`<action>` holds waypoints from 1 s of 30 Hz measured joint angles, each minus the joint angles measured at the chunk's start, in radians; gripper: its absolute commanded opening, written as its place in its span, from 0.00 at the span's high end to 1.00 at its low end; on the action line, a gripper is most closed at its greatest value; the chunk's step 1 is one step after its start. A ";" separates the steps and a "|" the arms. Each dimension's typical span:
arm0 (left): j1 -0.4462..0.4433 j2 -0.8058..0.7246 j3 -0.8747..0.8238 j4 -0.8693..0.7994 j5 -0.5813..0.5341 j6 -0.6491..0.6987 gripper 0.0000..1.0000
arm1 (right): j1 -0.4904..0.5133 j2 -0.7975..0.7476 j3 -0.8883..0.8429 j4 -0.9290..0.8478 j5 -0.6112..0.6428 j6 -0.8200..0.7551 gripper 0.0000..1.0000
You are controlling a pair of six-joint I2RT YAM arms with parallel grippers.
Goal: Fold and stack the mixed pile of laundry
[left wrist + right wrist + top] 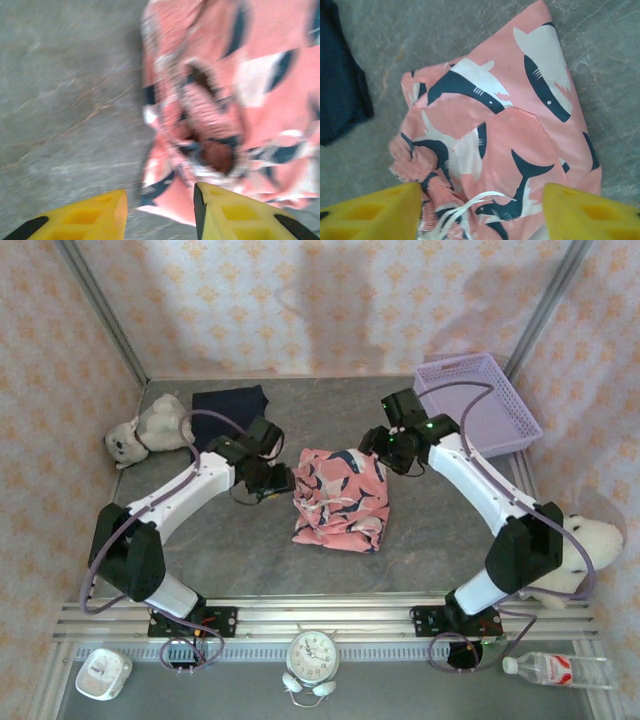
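Observation:
The salmon-pink garment (340,498) with navy-and-white sharks lies bunched in a rough rectangle at the table's middle. The dark navy garment (228,405) lies flat at the back left, apart from it. My left gripper (283,480) is at the pink garment's left edge; in the left wrist view it is open (160,215), with a blurred corner of the cloth (225,100) between its yellow fingers. My right gripper (385,448) hovers over the top right corner, open (480,215), above the pink cloth (510,130) and its white drawstring (470,205). A navy edge (340,75) shows at left.
A lavender lattice basket (480,400) stands at the back right. A grey-and-white plush (145,428) lies at the back left, a white plush (585,550) at the right edge. A clock (313,655) and bottle (555,668) sit beyond the front rail.

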 measured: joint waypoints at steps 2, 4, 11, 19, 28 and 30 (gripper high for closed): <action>-0.024 -0.003 0.053 0.016 0.005 -0.020 0.61 | 0.000 0.050 0.001 0.006 0.000 -0.014 0.63; -0.066 0.000 0.097 0.053 0.008 -0.044 0.61 | 0.000 0.124 0.005 0.023 0.000 -0.027 0.63; -0.169 0.127 0.124 0.098 0.022 -0.098 0.61 | 0.000 0.375 0.102 0.044 0.024 -0.049 0.62; -0.143 0.270 -0.002 0.055 -0.059 -0.096 0.62 | -0.053 0.418 0.075 0.056 0.099 -0.038 0.59; -0.063 0.470 0.198 -0.010 -0.139 -0.045 0.63 | -0.058 0.213 -0.283 0.147 0.109 0.110 0.60; -0.047 0.534 0.314 -0.040 -0.167 -0.009 0.63 | -0.045 0.159 -0.355 0.154 0.102 0.149 0.60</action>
